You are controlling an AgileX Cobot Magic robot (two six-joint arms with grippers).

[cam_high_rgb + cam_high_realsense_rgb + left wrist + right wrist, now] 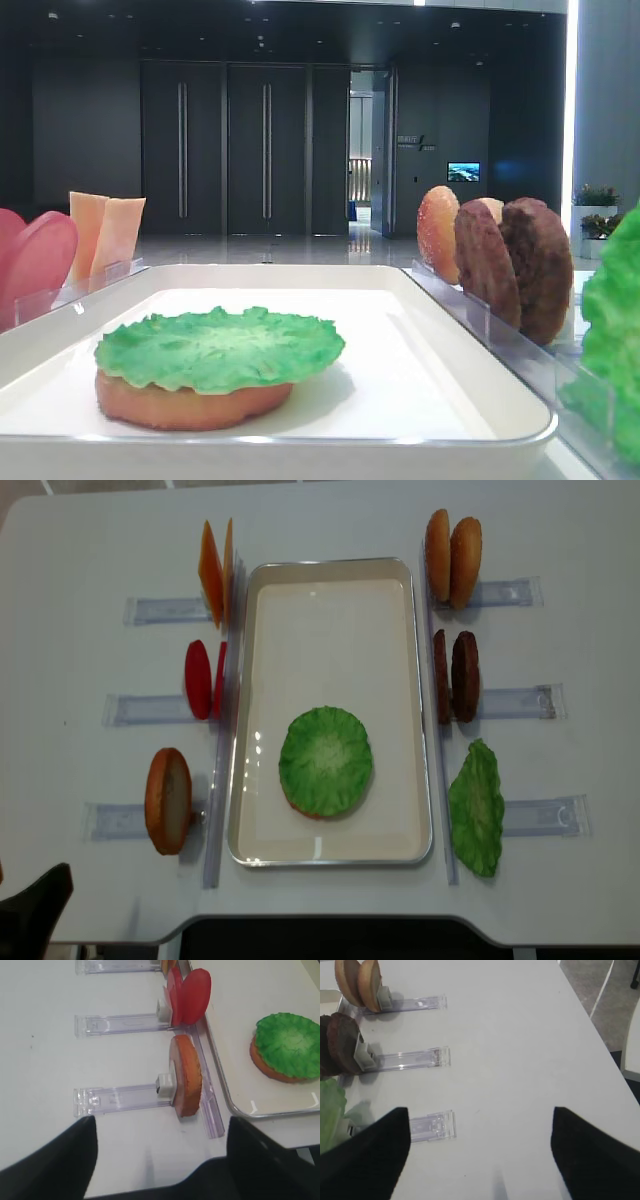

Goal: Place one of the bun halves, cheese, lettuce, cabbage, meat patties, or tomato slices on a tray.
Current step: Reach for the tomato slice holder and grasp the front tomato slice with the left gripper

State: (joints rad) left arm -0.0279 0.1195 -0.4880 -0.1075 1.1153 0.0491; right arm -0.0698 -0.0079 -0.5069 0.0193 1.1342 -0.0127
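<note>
On the tray [420,680] a lettuce [326,759] leaf lies atop a bun half [190,400], while both the left pincer [160,1160] and right pincer [480,1145] hover apart and empty over the counter [520,1035]

Clear plastic racks [512,702] lie on a white table [340,520], three on each side.
</note>
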